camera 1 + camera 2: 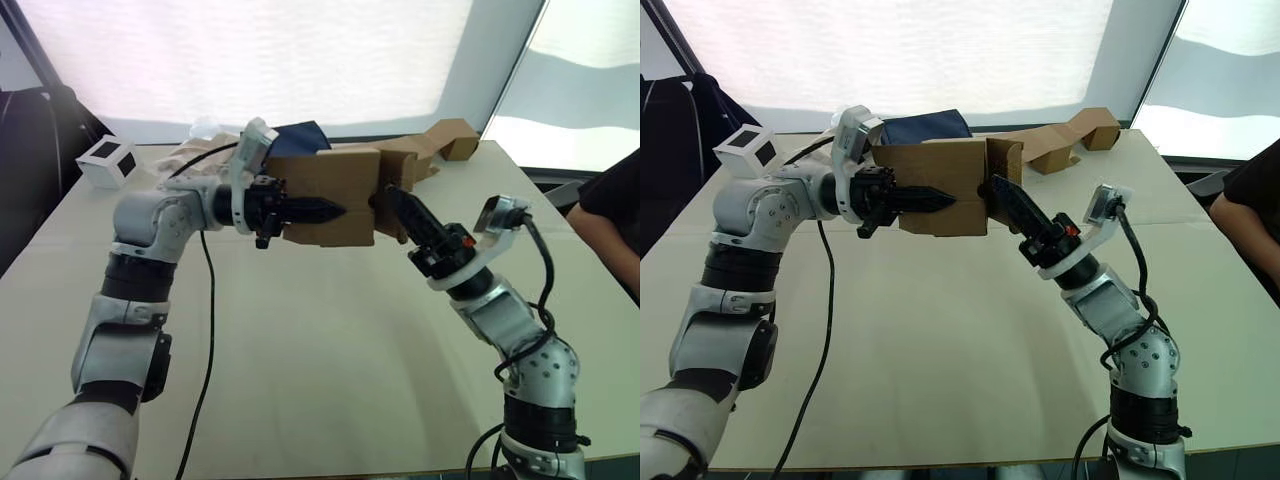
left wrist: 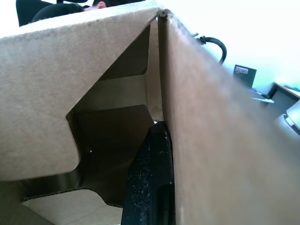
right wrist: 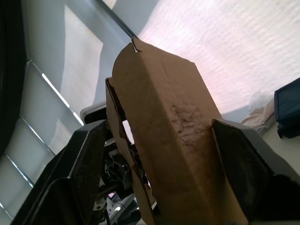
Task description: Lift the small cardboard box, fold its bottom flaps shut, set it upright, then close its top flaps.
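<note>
The small cardboard box (image 1: 325,178) hangs above the table, lying on its side between both arms. My left gripper (image 1: 335,211) is shut on the box's front wall. One finger lies across the outside, and the other finger (image 2: 150,187) presses the wall from inside. At the box's right end, flaps (image 1: 398,168) stand open. I cannot tell whether they are the bottom flaps or the top flaps. My right gripper (image 1: 392,198) is open there. Its two fingers (image 3: 89,164) straddle one brown flap (image 3: 164,117) with space on both sides.
A small white cube with black faces (image 1: 106,160) sits at the table's far left corner. A dark blue bag (image 1: 300,135) lies behind the box. Larger flattened cardboard (image 1: 445,140) lies at the far right. A person's arm (image 1: 610,215) is beside the table's (image 1: 320,350) right edge.
</note>
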`<state>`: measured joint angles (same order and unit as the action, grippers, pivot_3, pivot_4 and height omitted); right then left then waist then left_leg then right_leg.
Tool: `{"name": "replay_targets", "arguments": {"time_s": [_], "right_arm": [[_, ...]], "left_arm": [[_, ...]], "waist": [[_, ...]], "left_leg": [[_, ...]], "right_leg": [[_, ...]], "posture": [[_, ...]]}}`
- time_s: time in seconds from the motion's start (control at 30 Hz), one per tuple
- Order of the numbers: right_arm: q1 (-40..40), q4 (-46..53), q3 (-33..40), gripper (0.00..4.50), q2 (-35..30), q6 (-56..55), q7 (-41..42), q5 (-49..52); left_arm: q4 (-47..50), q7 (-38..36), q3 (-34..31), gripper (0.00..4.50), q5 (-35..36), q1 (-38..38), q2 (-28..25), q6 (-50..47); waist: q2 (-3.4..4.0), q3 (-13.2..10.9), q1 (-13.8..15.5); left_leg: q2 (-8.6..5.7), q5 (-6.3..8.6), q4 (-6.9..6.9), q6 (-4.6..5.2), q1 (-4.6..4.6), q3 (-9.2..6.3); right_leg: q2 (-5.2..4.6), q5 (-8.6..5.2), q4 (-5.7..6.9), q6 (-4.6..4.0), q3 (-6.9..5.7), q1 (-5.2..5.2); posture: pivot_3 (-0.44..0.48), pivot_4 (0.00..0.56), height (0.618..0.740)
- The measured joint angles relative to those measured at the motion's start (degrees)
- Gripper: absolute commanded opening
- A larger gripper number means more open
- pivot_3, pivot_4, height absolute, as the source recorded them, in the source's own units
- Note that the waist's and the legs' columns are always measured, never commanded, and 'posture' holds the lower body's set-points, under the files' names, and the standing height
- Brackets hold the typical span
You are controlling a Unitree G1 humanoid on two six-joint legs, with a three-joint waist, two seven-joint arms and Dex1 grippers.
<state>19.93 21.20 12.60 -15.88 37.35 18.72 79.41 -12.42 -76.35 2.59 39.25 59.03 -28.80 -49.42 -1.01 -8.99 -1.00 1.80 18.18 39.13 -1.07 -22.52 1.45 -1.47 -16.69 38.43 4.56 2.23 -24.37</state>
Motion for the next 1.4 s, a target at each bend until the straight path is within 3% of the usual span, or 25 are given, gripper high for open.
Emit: {"name": "replay_targets", "arguments": {"time_s": [0.33,0.77,0.8,0.9,1.23,1.3,1.4], "right_arm": [[-1.6,0.9,2.1,4.45,-0.3,0.0,1.9,6.2],[-1.5,-1.3,1.9,4.45,3.7,-1.9,-0.5,6.5],[-1.5,-1.3,1.9,3.93,3.8,-2.0,-0.5,6.5],[-1.5,-1.3,1.6,2.99,5.1,-2.3,-0.6,6.5],[-1.5,-1.3,0.7,2.99,6.1,-2.8,-0.6,6.4],[-1.5,-1.3,0.5,2.46,6.2,-2.8,-0.7,6.2],[-1.5,-1.3,0.0,2.46,6.4,-2.9,-0.7,5.8]], "left_arm": [[0.0,0.4,0.0,0.10,0.0,-0.3,-0.1,0.0],[0.0,0.5,-0.1,0.10,0.2,-0.3,0.0,-0.1],[0.0,0.5,-0.1,0.10,0.2,-0.3,0.0,-0.1],[0.0,0.5,-0.1,0.10,0.2,-0.3,0.0,-0.1],[0.0,0.5,-0.1,0.10,0.2,-0.3,0.0,-0.1],[0.0,0.5,-0.1,0.10,0.2,-0.3,0.0,-0.1],[0.0,0.5,-0.1,0.10,0.2,-0.3,0.0,-0.1]], "waist": [[0.00,0.0,0.0],[0.00,0.0,0.0],[0.00,0.0,0.0],[0.00,0.0,0.0],[0.00,0.0,0.0],[0.00,0.0,0.0],[0.00,0.0,0.0]], "left_leg": [[0.01,0.00,0.00,0.00,0.00,0.00],[0.00,0.00,0.00,0.00,0.00,0.00],[0.00,0.00,0.00,0.00,0.00,0.00],[0.00,0.00,0.00,0.00,0.00,0.00],[0.00,0.00,0.00,0.00,0.00,0.00],[0.00,0.00,0.00,0.00,0.00,0.00],[0.00,0.00,0.00,0.00,0.00,0.00]], "right_leg": [[0.00,0.00,0.00,0.00,0.00,0.00],[-0.01,0.00,0.00,0.00,0.00,0.00],[-0.01,0.00,0.00,0.00,0.00,0.00],[-0.01,0.00,0.00,0.00,0.00,0.00],[-0.01,0.00,0.00,0.00,0.00,0.00],[-0.02,0.00,0.00,0.00,0.00,0.00],[-0.01,0.00,0.00,0.00,0.00,0.00]], "posture": [[0.000,0.150,0.740],[0.000,0.150,0.740],[0.000,0.150,0.740],[0.000,0.150,0.740],[0.000,0.150,0.740],[0.000,0.150,0.740],[0.000,0.150,0.740]]}}
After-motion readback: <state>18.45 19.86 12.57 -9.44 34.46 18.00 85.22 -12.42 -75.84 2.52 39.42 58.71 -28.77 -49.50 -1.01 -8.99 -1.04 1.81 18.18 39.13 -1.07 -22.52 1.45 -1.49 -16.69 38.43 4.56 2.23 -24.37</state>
